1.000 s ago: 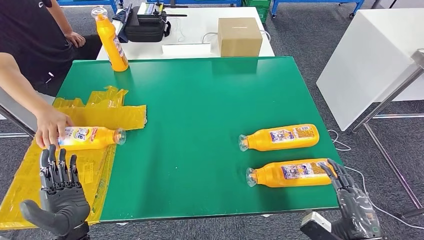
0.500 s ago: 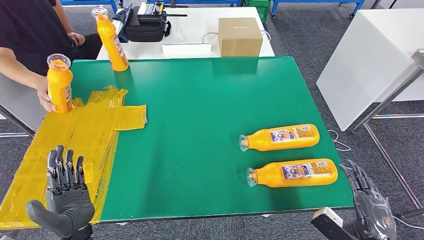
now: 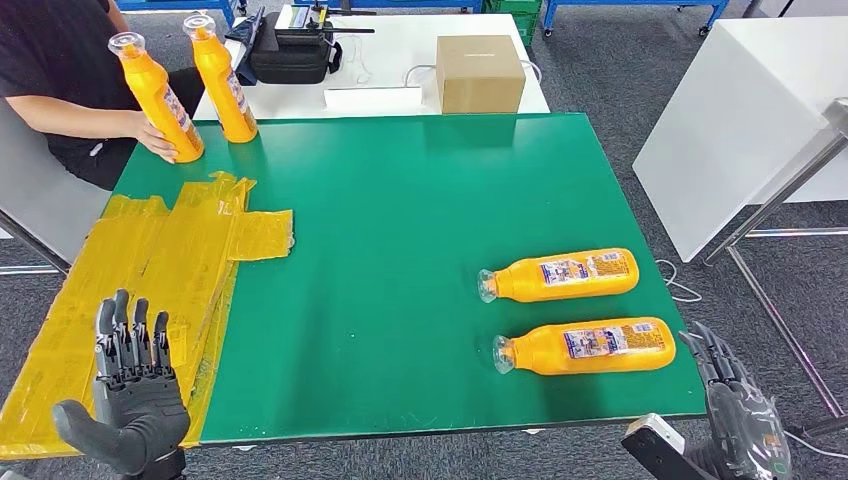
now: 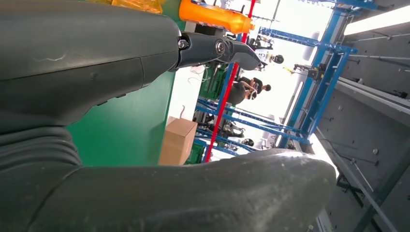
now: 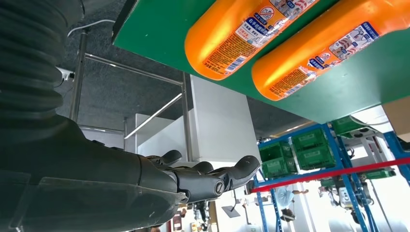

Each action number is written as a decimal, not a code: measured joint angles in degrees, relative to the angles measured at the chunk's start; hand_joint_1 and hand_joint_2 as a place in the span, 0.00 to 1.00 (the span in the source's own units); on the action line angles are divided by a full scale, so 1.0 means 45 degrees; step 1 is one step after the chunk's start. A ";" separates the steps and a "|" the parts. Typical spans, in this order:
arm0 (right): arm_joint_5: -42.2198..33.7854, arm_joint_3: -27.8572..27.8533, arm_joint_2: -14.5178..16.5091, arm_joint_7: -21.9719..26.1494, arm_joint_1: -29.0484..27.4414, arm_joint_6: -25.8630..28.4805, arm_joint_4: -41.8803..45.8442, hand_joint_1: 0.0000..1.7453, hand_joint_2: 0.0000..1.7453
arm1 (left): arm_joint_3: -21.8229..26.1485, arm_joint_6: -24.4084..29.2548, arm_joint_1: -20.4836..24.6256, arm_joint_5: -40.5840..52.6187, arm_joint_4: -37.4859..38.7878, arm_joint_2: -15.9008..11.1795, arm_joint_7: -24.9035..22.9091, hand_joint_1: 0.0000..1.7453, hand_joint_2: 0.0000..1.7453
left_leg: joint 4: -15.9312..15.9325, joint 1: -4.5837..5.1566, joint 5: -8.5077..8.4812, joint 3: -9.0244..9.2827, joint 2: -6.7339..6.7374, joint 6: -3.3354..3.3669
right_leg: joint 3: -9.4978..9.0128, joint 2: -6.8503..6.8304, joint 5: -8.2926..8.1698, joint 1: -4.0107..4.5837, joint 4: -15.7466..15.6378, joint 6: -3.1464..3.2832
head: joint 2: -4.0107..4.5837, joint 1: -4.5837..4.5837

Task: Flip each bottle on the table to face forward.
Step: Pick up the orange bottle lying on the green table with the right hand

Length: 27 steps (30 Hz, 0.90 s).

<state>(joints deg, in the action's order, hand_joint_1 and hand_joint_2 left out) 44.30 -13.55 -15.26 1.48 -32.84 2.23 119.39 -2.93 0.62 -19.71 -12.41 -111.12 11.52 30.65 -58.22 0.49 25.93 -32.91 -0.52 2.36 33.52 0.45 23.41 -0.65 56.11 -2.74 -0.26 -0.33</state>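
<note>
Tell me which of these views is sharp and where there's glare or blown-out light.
Head view: evenly lit and sharp, with soft sheen on the green table. Left wrist view: background window area blown out white, left hand close and soft. Right wrist view: bright overexposed corner, bottles crisp.

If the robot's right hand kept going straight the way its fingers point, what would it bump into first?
Probably nothing on the table; it would pass above the nearer lying bottle. The right hand points roughly level and slightly inward toward that bottle's base, though it sits well above the table top; depth is unclear.

The two lying orange plastic bottles [image 5: 227, 43] [image 5: 329, 48] beside the right hand [image 5: 193, 181] bear labels with print too small to read.
</note>
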 joint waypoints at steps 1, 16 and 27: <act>0.0000 0.0000 0.0001 -0.0007 0.0009 -0.0014 -0.0007 0.00 1.00 | 0.0000 -0.0016 0.0001 0.0000 0.0000 0.0000 -0.0006 0.00 0.00 | 0.0000 0.0000 0.0000 0.0000 0.0000 0.0000 | 0.0000 0.0000 0.0000 0.0000 0.0000 0.0000 | 0.0000 0.0000; 0.0339 0.0432 -0.0666 -0.0729 0.1079 -0.0441 -0.0843 0.00 1.00 | -0.0027 -0.0537 0.0184 -0.0148 0.0201 0.0000 -0.0290 0.00 0.00 | 0.0000 0.0000 -0.0002 0.0002 0.0001 0.0001 | -0.0009 0.0001 -0.0001 0.0000 0.0000 0.0000 | 0.0000 0.0000; 0.0567 0.1797 -0.1756 -0.1473 0.2374 -0.0459 -0.1864 0.00 1.00 | -0.0114 -0.0843 0.0437 -0.0328 0.0542 0.0007 -0.0412 0.00 0.00 | -0.0001 0.0001 -0.0004 0.0003 -0.0001 0.0002 | -0.0011 0.0002 -0.0003 0.0000 0.0001 -0.0001 | 0.0000 0.0001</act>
<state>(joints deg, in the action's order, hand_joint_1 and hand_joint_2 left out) 46.86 -5.46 -23.16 -5.15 -22.16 0.16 111.01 -3.44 -3.17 -17.74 -13.89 -108.68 11.55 28.80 -58.23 0.49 25.91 -32.90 -0.52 2.37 33.47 0.46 23.40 -0.65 56.12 -2.75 -0.26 -0.32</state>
